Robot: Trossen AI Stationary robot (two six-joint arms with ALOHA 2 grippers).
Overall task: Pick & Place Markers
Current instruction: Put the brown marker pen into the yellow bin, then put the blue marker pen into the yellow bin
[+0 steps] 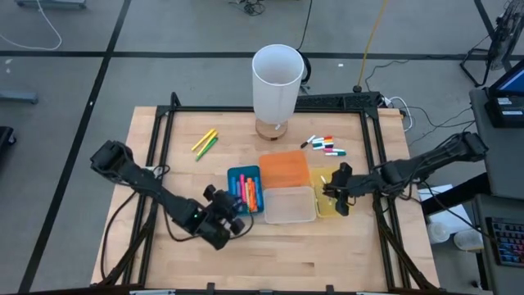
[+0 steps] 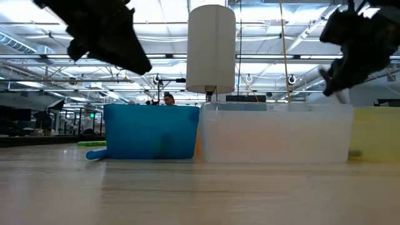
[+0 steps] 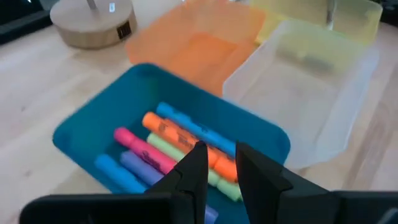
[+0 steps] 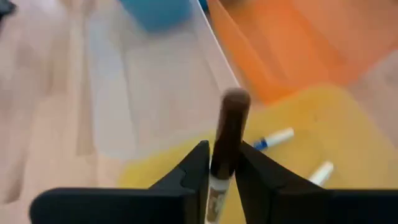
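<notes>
Four bins stand together mid-table: blue (image 1: 244, 188), orange (image 1: 284, 168), clear (image 1: 288, 205) and yellow (image 1: 327, 195). Several coloured markers (image 3: 168, 149) lie in the blue bin, and two white ones (image 4: 273, 138) lie on the yellow bin's floor. My left gripper (image 3: 219, 165) hovers over the blue bin's near end with a narrow gap and nothing between its fingers. My right gripper (image 4: 219, 165) hangs over the yellow bin, shut on a white marker with a dark brown cap (image 4: 230, 124). Loose markers lie on the table: yellow and green (image 1: 205, 143), and white capped ones (image 1: 325, 146). My right gripper pinches the marker between its two fingers on the brown cap, near the white barrel. The marker lies along the fingers, with its capped end sticking out past the fingertips. It is lifted clear above the yellow bin and slants downward.
A white-shaded lamp (image 1: 277, 86) on a wooden base stands at the table's far middle. A black frame (image 1: 164, 131) runs along the table's edges. Bare wood lies near the front edge and at the left.
</notes>
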